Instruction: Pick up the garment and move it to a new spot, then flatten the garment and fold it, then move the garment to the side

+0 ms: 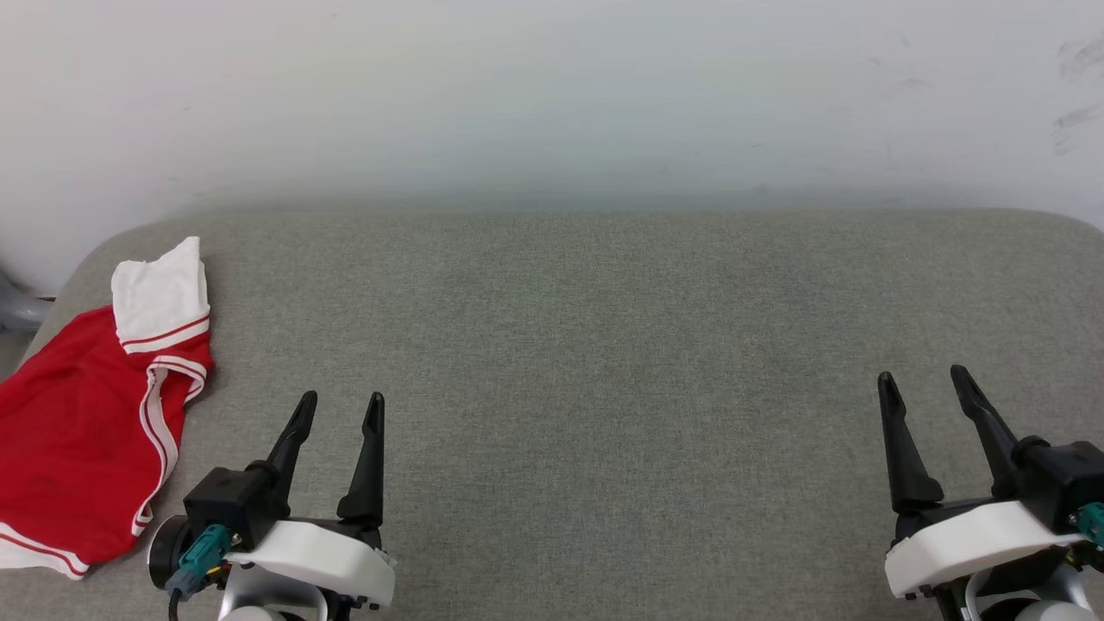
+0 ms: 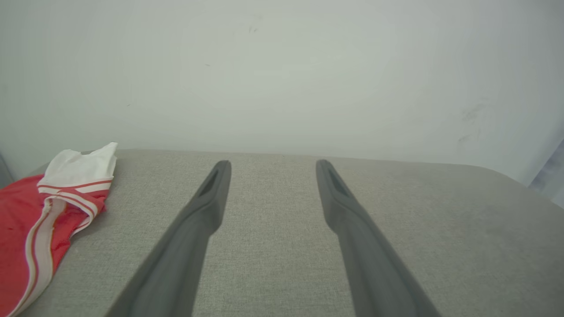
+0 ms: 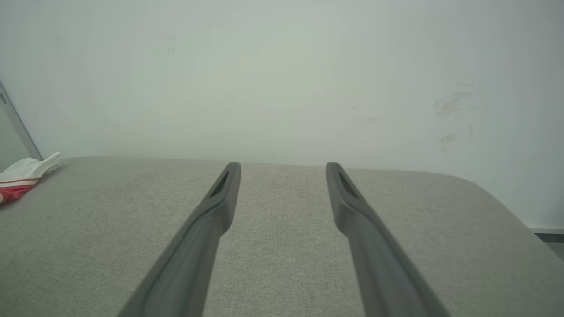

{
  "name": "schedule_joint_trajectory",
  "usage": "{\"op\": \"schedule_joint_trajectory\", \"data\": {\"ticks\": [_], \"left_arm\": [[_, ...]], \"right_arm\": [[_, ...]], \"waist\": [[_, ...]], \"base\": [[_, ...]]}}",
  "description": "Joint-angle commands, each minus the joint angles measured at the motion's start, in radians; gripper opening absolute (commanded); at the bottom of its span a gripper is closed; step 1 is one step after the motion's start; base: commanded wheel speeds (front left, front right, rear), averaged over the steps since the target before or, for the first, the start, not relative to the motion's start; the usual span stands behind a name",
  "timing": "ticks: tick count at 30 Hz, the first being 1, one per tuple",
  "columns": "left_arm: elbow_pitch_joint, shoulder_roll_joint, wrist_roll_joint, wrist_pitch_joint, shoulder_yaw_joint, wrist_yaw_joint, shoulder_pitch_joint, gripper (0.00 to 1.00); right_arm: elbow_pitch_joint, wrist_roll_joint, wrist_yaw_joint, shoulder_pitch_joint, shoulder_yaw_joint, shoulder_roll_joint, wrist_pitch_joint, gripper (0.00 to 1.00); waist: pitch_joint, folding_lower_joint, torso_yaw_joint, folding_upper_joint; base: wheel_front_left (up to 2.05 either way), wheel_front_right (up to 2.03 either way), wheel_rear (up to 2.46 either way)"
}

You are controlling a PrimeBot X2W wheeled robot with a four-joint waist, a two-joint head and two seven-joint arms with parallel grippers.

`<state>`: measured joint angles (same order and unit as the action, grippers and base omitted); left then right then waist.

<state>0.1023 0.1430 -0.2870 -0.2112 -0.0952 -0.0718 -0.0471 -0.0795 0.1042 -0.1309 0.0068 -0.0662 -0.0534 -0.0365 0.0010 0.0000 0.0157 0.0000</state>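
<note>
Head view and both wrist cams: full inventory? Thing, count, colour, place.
garment: 1, red with a white sleeve and red-white stripe trim, lying at the left end of the padded surface, apart from both tools
padded surface: 1, grey fabric, under both tools
wall: 1, off-white, dark scuffs at upper right, behind the surface
grey object: 1, at the far left edge, cut off, cannot tell what
left tool: 1, dark fingers, lower left, open, holding nothing
right tool: 1, dark fingers, lower right, open, holding nothing

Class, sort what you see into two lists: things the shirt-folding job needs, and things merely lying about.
Job: red T-shirt; left pincer; right pincer, both open.
Merely there: grey padded surface; scuffed white wall.
</note>
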Motion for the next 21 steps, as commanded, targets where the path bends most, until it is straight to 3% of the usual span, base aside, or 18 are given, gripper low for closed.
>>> {"op": "schedule_joint_trajectory", "data": {"ticks": [1,12,21], "left_arm": [[-0.002,-0.003,0.017,-0.008,0.001,-0.008,-0.006,1.00],[0.032,-0.017,0.055,-0.030,0.029,-0.029,-0.014,1.00],[0.069,-0.024,0.104,-0.049,0.071,-0.031,-0.027,1.00]], "right_arm": [[-0.012,-0.022,0.000,0.008,-0.003,0.003,-0.009,1.00],[-0.027,-0.069,0.000,0.009,-0.014,0.004,-0.028,1.00],[-0.032,-0.121,0.000,0.015,0.006,0.004,-0.037,1.00]], "waist": [[0.000,0.0000,0.001,0.0000],[-0.001,0.0000,0.029,0.0000],[-0.002,0.0000,0.134,0.0000]], "base": [[0.00,0.00,0.00],[0.00,0.00,0.00],[0.00,0.00,0.00]]}}
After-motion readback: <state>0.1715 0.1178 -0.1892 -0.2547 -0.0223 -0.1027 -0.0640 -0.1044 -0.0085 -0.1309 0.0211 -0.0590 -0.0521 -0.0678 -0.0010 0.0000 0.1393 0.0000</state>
